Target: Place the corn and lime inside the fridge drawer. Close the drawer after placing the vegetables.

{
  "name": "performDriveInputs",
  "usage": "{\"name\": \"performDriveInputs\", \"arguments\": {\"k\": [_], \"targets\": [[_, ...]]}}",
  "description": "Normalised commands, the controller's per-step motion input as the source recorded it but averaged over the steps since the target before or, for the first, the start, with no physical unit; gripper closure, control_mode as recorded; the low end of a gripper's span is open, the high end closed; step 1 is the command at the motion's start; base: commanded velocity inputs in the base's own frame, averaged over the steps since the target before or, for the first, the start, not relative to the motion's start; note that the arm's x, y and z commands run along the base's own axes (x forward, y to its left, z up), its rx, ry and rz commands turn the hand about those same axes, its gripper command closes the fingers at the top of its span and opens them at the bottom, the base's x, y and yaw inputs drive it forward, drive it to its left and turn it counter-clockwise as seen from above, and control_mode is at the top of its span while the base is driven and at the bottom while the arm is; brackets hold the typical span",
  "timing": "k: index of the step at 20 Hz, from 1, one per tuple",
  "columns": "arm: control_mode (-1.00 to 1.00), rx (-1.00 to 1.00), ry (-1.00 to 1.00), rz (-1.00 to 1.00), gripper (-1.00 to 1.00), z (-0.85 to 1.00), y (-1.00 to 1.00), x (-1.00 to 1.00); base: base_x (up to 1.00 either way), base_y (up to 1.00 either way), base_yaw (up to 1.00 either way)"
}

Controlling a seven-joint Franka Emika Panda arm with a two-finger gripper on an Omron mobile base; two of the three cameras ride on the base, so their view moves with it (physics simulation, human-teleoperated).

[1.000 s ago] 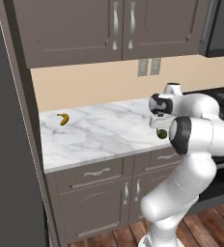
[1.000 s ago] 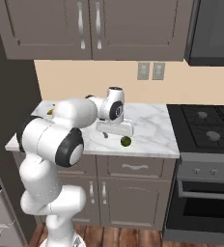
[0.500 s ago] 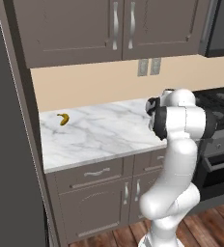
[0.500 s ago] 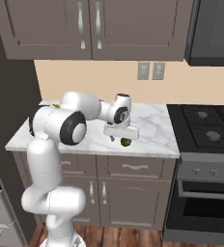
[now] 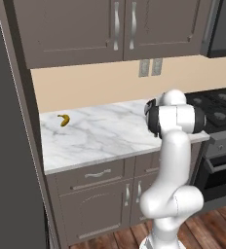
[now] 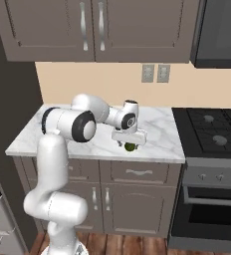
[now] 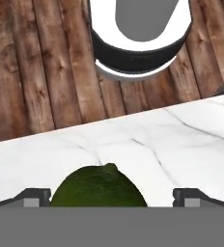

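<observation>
Here your pincer [image 6: 129, 145] hangs released, straddling the lime [image 6: 130, 146] on the tabletop [image 6: 87, 144], frame centre.

lime [image 7: 98, 186] underside cut off (lower edge)

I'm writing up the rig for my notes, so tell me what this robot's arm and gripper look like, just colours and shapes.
The arm is glossy white, made of rounded tubular links that bulge at each bend, with dark grey to black bands at the joints. It ends in a white, boxy gripper with two small dark finger tips. No cables are visible.
</observation>
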Motion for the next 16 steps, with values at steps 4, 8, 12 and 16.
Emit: {"name": "performDriveInputs", "arguments": {"k": [4,8,12,16], "targets": [[-1.0,0.0,0.0,0.0,-1.0,-0.17,-0.06,0.28,0.0,0.0,0.0],[-1.0,0.0,0.0,0.0,1.0,-0.24,-0.03,-0.04,0.0,0.0,0.0],[-1.0,0.0,0.0,0.0,1.0,-0.31,0.0,-0.32,0.0,0.0,0.0],[-1.0,0.0,-0.02,0.0,1.0,0.03,0.0,-0.43,0.0,0.0,0.0]]}}
